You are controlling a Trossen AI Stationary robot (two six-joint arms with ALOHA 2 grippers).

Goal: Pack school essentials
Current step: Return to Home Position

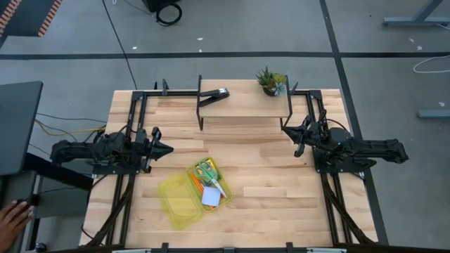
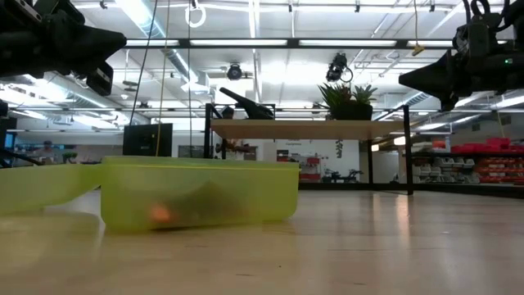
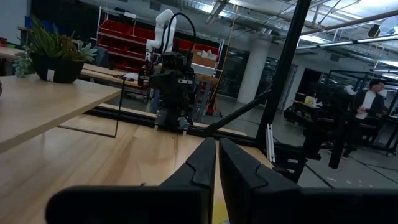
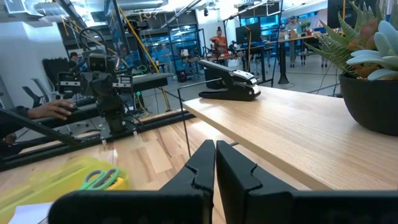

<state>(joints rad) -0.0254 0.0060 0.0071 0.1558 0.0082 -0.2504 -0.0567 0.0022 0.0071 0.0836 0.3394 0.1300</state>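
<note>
With packing seemingly done, your left gripper [image 1: 163, 148] and right gripper [image 1: 290, 131] hang clenched and empty, the open translucent yellow-green plastic box [image 1: 177, 202] between them, nearer the left; you need only park both arms.

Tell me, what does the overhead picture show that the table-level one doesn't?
Only the high view looks down into the box: scissors, notepad and orange pencil, plus a person's hand beside the table. Only the low view shows the room behind: ceiling lights and red shelves. Both show the box, the stapler and plant, and the left claw and right claw, away from the box.
</note>
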